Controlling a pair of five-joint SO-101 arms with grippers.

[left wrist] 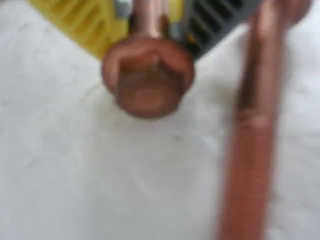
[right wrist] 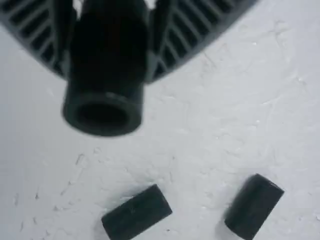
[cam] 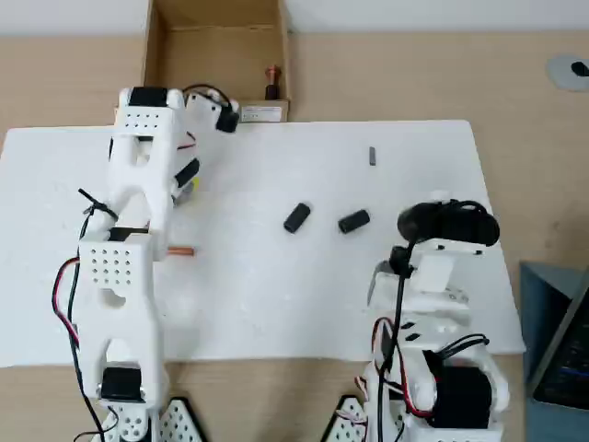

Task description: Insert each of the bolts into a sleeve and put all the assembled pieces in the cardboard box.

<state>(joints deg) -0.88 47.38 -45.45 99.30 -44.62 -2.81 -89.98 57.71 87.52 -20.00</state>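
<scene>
Listing from the cardboard box (cam: 156, 55), one assembled piece (cam: 272, 81) inside: left gripper (cam: 188, 180), near its front wall, clamped on a copper bolt (left wrist: 147, 80); right gripper (right wrist: 110, 35), well away, closed around a black sleeve (right wrist: 102, 107); two loose sleeves (cam: 296, 217) and a spare bolt (cam: 180, 250) less far out. Risk: a tilted bolt missing the bore and slipping free.

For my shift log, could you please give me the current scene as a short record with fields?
Left gripper: shut on a copper bolt, head toward the wrist camera
Right gripper: shut on a black sleeve
Loose bolt: lying on the white mat beside the left arm
Loose sleeves: two, lying apart near the mat's middle
Cardboard box: holds one assembled piece
</scene>
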